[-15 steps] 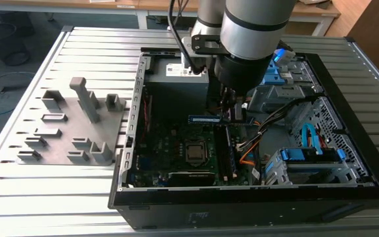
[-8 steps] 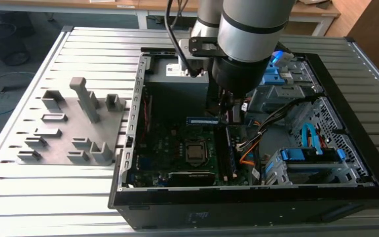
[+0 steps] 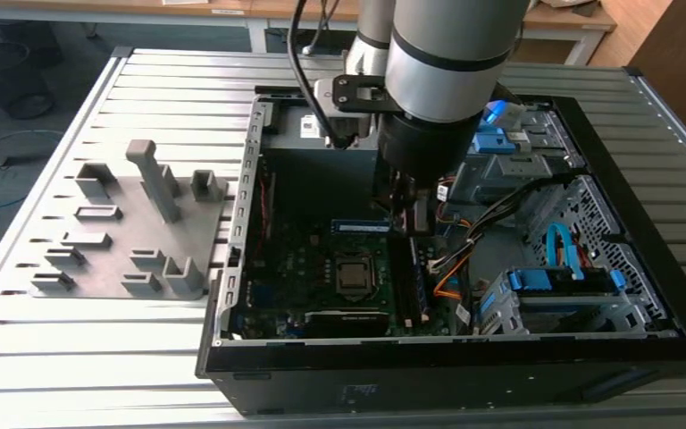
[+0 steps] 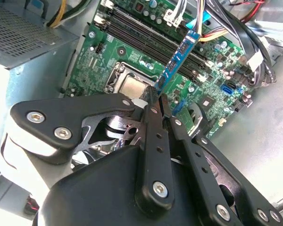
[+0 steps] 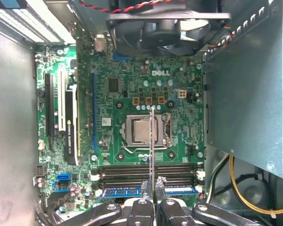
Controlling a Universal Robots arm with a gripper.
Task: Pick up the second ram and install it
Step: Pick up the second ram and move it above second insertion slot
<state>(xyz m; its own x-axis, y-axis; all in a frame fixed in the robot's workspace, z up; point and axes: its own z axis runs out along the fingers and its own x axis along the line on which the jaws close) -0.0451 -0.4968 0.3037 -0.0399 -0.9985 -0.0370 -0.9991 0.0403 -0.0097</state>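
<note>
My gripper (image 3: 410, 217) is down inside the open computer case (image 3: 238, 268) and shut on one end of the second ram (image 3: 361, 226), a thin blue-green stick. In the second wrist view the ram (image 4: 179, 59) sticks out from the gripper (image 4: 158, 96) over the motherboard. The first wrist view has it edge-on (image 5: 152, 141), held by the gripper (image 5: 153, 181) above the processor socket (image 5: 141, 131) and lying crosswise to the black memory slots (image 5: 146, 170). Another blue stick (image 5: 125, 191) sits in the slot nearest the fingers.
A grey holder plate (image 3: 129, 259) with upright blocks lies on the table at the exterior view's left of the case. Inside the case are a fan (image 5: 167, 23), a grey power supply box (image 5: 250, 94), cable bundles (image 3: 486, 223) and a blue-tabbed drive cage (image 3: 557, 286).
</note>
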